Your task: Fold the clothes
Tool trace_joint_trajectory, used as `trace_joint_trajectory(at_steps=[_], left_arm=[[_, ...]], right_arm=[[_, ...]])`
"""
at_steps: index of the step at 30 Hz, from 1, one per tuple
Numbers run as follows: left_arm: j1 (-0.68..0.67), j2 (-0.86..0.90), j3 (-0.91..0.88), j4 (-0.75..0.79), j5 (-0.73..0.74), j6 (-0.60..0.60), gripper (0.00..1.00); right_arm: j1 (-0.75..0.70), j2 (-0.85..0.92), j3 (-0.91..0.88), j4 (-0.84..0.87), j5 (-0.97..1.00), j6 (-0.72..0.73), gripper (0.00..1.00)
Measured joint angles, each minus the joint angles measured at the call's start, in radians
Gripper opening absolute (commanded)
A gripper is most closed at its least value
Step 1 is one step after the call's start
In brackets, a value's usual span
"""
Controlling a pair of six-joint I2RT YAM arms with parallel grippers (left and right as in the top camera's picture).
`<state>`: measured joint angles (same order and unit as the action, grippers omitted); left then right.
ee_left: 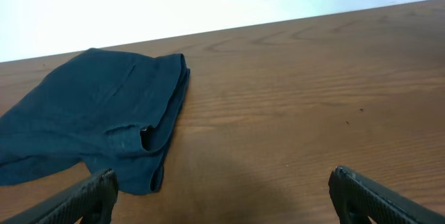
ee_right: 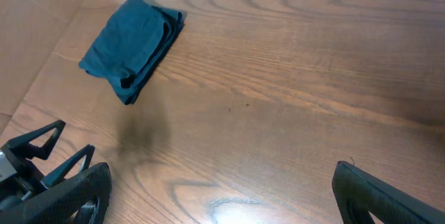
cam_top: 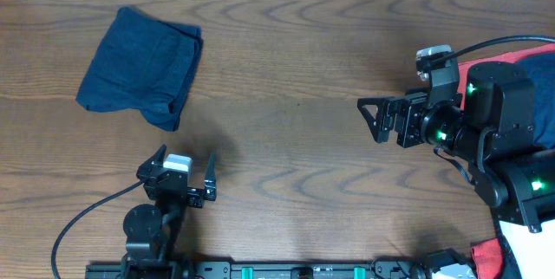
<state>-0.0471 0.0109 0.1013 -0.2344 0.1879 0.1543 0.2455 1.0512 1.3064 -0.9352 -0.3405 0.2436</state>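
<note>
Shorts [cam_top: 141,68]: folded bundle at the far left of the table [cam_top: 295,149], lying free; waistband and legs cannot be told apart, and the left wrist view cuts off the left edge. Left gripper [cam_top: 184,165]: near the shorts on the front side, not touching them, jaws wide, empty. Right gripper [cam_top: 371,120]: right side, pointing left, jaws wide, empty, well apart from the shorts. Red cloth [cam_top: 531,54]: right edge, mostly hidden by the right arm.

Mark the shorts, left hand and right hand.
shorts [cam_top: 139,73]: overhead view, middle of the folded fabric.
left hand [cam_top: 186,153]: overhead view, midway between its fingertips.
right hand [cam_top: 368,120]: overhead view, midway between its fingertips.
</note>
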Motion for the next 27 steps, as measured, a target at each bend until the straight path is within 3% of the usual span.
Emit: trace_joint_trajectory(at_steps=[27], left_arm=[[0.000,0.000,0.000,0.000,0.000,0.000,0.98]], right_arm=[[0.000,0.000,0.000,0.013,0.072,-0.027,0.99]])
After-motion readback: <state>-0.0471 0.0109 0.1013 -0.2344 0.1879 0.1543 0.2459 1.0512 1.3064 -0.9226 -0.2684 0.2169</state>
